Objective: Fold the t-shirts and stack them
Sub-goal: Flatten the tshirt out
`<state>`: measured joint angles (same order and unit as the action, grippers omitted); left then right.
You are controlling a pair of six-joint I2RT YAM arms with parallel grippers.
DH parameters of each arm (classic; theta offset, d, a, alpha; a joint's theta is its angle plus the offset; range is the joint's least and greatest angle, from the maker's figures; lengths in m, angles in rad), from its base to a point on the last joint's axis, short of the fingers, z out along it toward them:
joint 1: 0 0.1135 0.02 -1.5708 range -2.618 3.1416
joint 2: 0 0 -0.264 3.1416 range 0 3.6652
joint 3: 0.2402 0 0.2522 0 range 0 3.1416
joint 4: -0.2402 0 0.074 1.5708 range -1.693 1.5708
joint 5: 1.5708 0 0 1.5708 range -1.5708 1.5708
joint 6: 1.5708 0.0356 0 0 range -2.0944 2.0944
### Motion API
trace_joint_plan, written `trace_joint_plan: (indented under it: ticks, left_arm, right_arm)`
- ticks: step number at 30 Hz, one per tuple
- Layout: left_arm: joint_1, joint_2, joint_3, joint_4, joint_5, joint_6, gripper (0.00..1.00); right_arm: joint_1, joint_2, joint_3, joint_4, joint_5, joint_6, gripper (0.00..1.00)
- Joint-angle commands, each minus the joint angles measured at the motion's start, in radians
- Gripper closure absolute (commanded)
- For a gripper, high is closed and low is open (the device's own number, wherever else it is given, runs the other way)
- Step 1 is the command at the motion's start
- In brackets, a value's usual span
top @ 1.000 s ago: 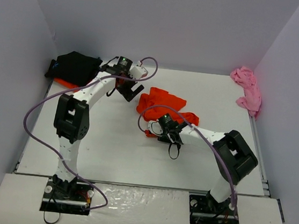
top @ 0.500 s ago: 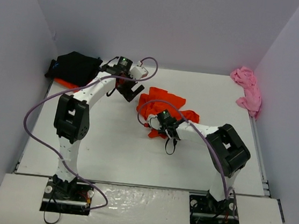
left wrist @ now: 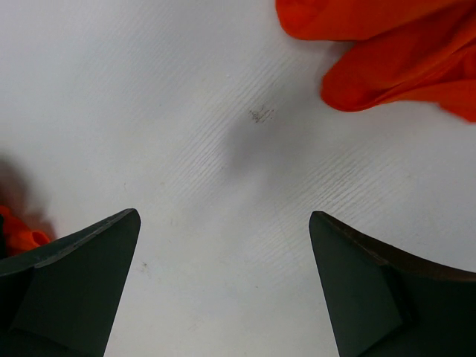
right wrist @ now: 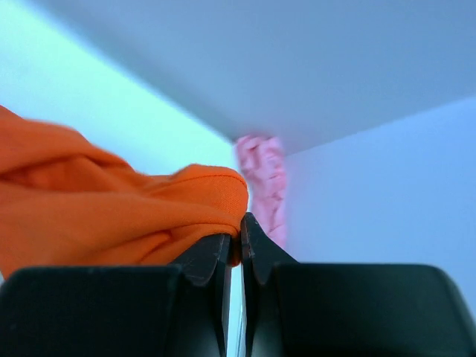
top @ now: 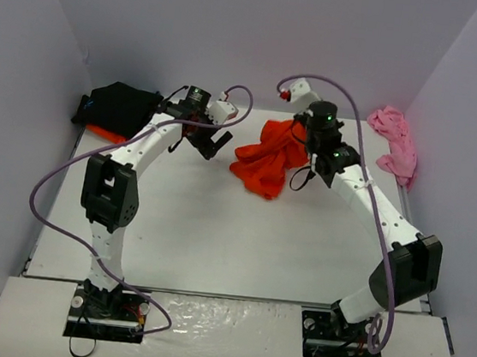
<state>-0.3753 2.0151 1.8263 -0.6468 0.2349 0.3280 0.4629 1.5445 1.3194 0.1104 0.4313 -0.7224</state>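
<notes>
Right gripper (right wrist: 239,225): jaws closed tight on a fold of the orange-red t-shirt (top: 266,160), held up, cloth hanging over the back middle of the table (top: 216,228).
Left gripper (top: 214,144): jaws spread wide, holding nothing, above bare table just left of that shirt.
Black t-shirt (top: 122,105): far left corner, lying on a second orange-red t-shirt (top: 97,131).
Pink t-shirt (top: 394,149): crumpled, far right corner.
</notes>
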Motion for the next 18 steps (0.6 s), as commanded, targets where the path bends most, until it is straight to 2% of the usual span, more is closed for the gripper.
trace_joint_plan:
  ticks: [1,2,4,7,10,15,18]
  left_arm:
    - [-0.049,-0.118,0.039,0.027,0.04,-0.023,0.05]
    - [-0.058,-0.121,0.041,0.024,0.05,-0.023,0.07]
    - [-0.081,-0.134,0.043,0.021,0.071,-0.029,0.17]
    - [-0.133,-0.138,0.055,0.018,0.065,-0.036,0.43]
    - [-0.185,-0.107,0.097,0.005,0.057,-0.045,0.57]
    - [-0.24,0.016,0.232,-0.037,0.045,-0.063,0.57]
    - [-0.272,0.074,0.338,-0.065,0.03,-0.073,0.5]
  right_arm:
    - [-0.027,-0.005,0.169,0.116,0.141,0.096,1.0]
    - [-0.027,0.004,0.197,0.108,0.146,0.104,1.0]
    - [-0.027,0.029,0.248,0.078,0.148,0.126,1.0]
    - [-0.024,0.054,0.265,0.073,0.15,0.13,1.0]
    - [-0.024,0.063,0.259,0.074,0.151,0.141,1.0]
    - [-0.023,0.06,0.251,0.072,0.155,0.148,1.0]
    - [-0.023,0.062,0.256,0.075,0.173,0.127,1.0]
